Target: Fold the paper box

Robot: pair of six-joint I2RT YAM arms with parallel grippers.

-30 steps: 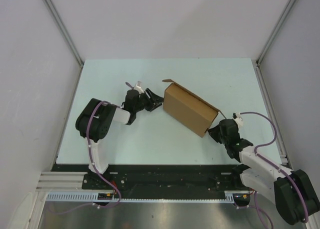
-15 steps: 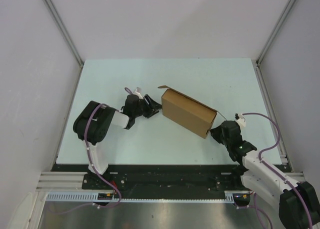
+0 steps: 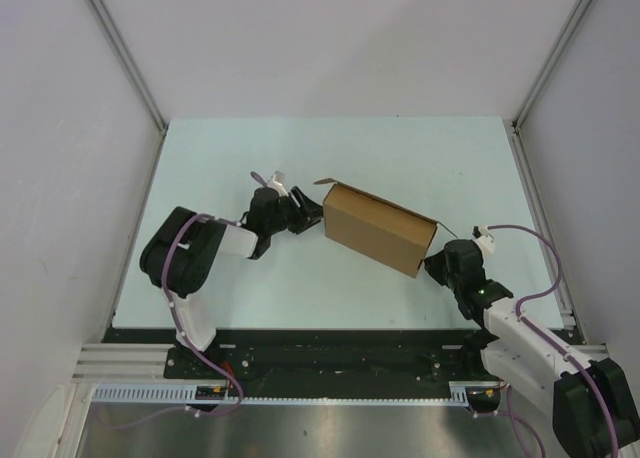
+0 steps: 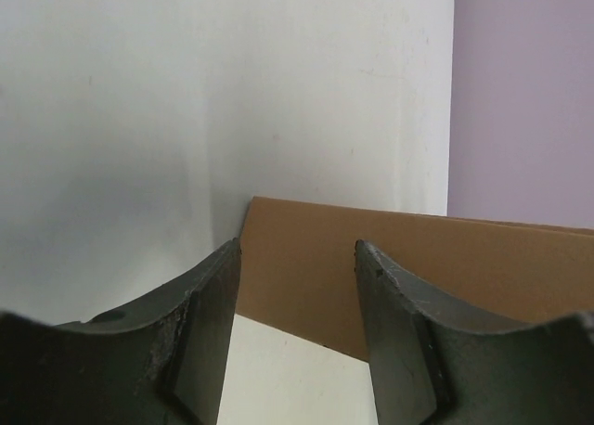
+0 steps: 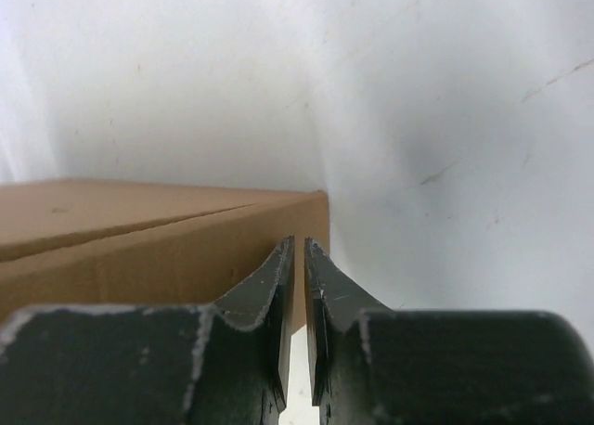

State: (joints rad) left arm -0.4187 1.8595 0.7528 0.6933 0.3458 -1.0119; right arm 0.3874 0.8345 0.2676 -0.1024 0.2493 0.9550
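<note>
The paper box (image 3: pixel 375 230) is a closed brown cardboard block lying slantwise on the pale table, with a small flap (image 3: pixel 325 182) sticking out at its far left corner. My left gripper (image 3: pixel 313 211) stands open at the box's left end. In the left wrist view the box (image 4: pixel 418 276) fills the space just beyond the open left gripper (image 4: pixel 297 249), with nothing between the fingers. My right gripper (image 3: pixel 432 265) sits at the box's near right corner. In the right wrist view the right gripper (image 5: pixel 299 244) is shut to a thin slit, its tips against the box (image 5: pixel 139 239).
White walls (image 3: pixel 70 178) close in the table on the left, right and back, with metal posts (image 3: pixel 125 53) at the corners. A black rail (image 3: pixel 330 353) runs along the near edge by the arm bases.
The box has turned to lie flatter across the table, its left end shifting nearer. The left gripper eased slightly nearer with it. The right gripper stayed at the right corner.
</note>
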